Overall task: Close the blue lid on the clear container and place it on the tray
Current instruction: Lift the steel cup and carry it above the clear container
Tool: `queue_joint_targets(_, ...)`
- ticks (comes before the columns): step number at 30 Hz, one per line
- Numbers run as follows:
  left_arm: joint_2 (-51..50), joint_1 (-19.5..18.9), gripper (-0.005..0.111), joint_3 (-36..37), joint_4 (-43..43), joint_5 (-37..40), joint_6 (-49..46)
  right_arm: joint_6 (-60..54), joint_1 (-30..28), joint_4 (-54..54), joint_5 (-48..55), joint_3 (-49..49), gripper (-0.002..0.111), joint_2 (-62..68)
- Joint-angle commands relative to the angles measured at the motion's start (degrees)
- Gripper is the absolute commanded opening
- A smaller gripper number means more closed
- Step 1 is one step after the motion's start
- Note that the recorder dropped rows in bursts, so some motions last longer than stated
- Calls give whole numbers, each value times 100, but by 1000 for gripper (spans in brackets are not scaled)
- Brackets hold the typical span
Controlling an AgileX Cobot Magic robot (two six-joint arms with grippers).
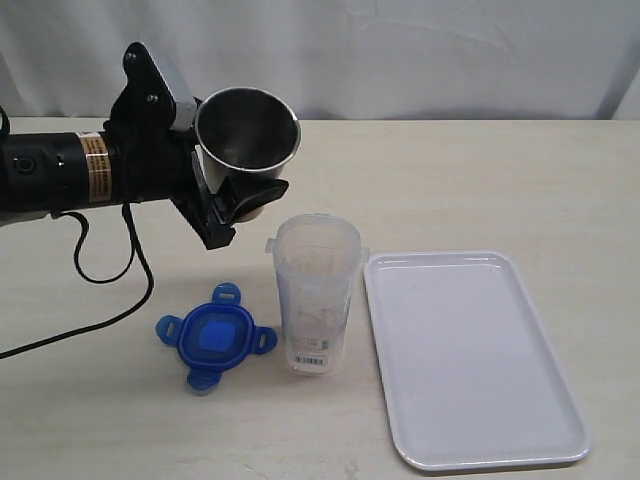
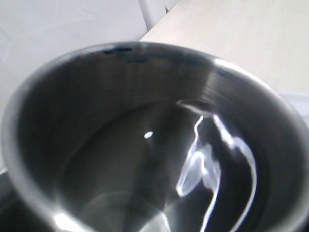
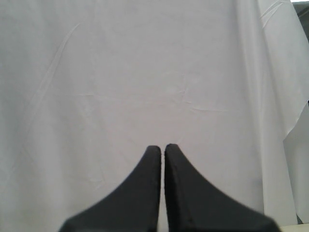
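The clear container (image 1: 316, 295) stands upright and uncovered on the table, just left of the white tray (image 1: 470, 400). The blue lid (image 1: 214, 336) lies flat on the table to the container's left. Above and behind them, my left gripper (image 1: 240, 200) holds a steel cup (image 1: 247, 130) in the air, tipped toward the container's mouth. The cup's inside (image 2: 145, 145) fills the left wrist view and hides the jaws. My right gripper (image 3: 162, 150) shows only in its wrist view, shut, with nothing between its fingers, facing a white cloth.
A black cable (image 1: 100, 275) trails from the left arm over the table at the left. A white cloth backdrop (image 1: 400, 50) hangs behind the table's far edge.
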State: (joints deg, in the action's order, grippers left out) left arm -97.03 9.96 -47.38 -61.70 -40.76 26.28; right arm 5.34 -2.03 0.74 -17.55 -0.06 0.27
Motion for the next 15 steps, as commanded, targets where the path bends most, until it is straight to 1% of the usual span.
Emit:
queue_joint_targets(1, 117, 6, 0, -81, 606, -226, 271, 10, 21, -7, 71, 6, 4, -27)
queue_joint_targets(12, 117, 6, 0, -84, 926, -544, 430, 10, 21, -7, 71, 6, 4, -27)
queue_joint_targets(15, 117, 6, 0, -84, 1271, -543, 676, 10, 21, -7, 71, 6, 4, -27)
